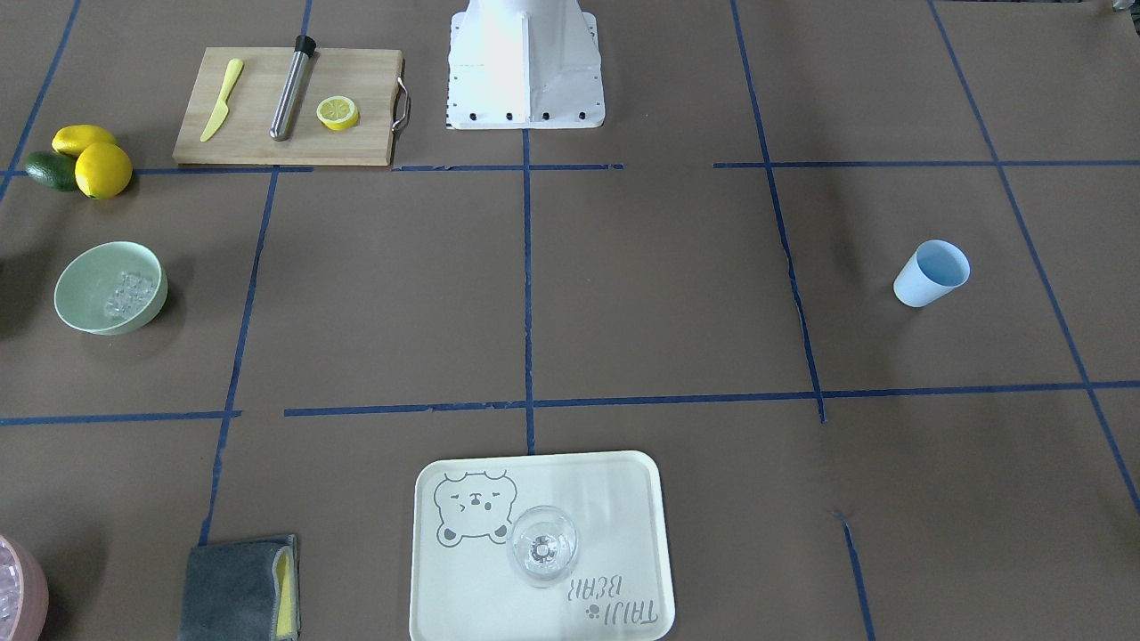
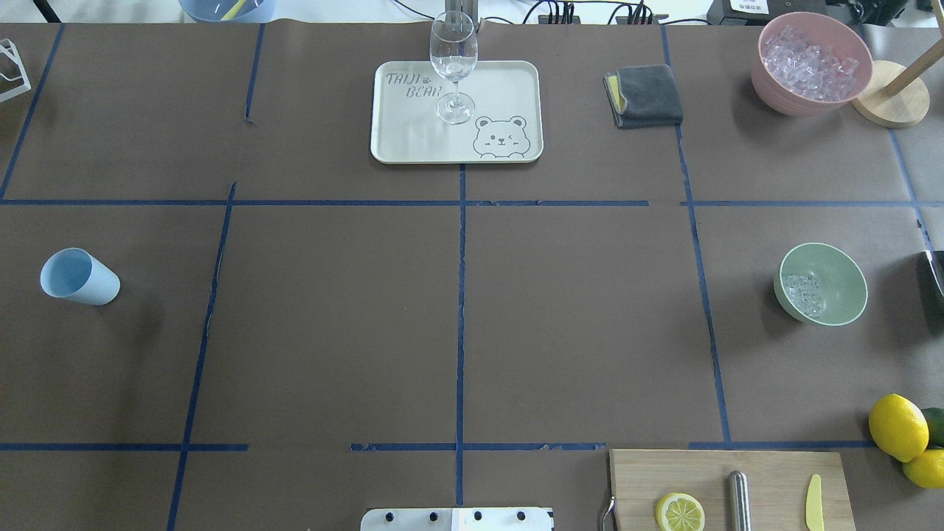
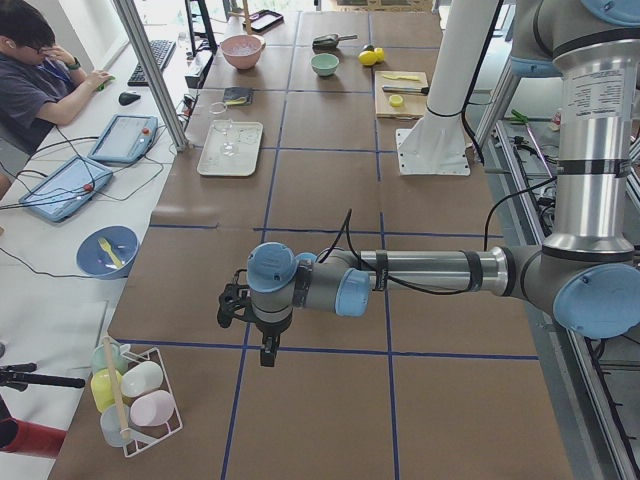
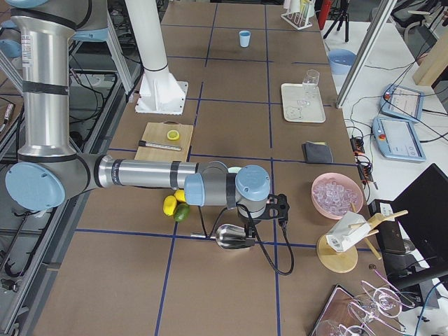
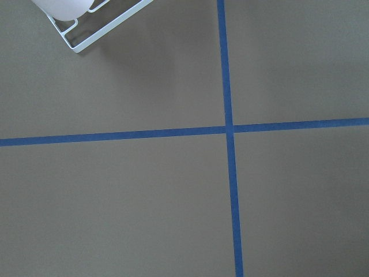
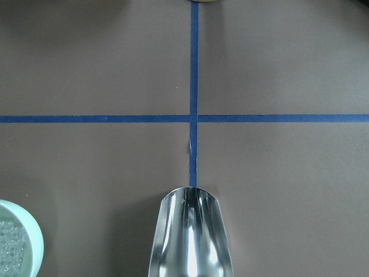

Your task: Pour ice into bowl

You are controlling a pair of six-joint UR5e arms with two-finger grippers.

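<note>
The mint-green bowl (image 2: 820, 284) stands on the table's right side and holds a small heap of clear ice (image 2: 802, 291). It also shows in the front view (image 1: 111, 289) and at the right wrist view's lower left corner (image 6: 17, 245). The light blue cup (image 2: 77, 276) stands upright at the far left and looks empty. My left gripper (image 3: 228, 303) hovers over the table's left end, beyond the cup. My right gripper (image 4: 283, 208) hovers over the right end, beyond the bowl. Both show only in side views, so I cannot tell whether they are open or shut.
A metal scoop (image 6: 190, 236) lies under my right wrist. A pink bowl of ice (image 2: 811, 63) and a wooden stand (image 2: 889, 103) are at the far right. A tray (image 2: 383, 151) bears a wine glass (image 2: 453, 59). A cloth (image 2: 645, 96), a cutting board (image 2: 774, 472) and lemons (image 2: 896, 426) are nearby.
</note>
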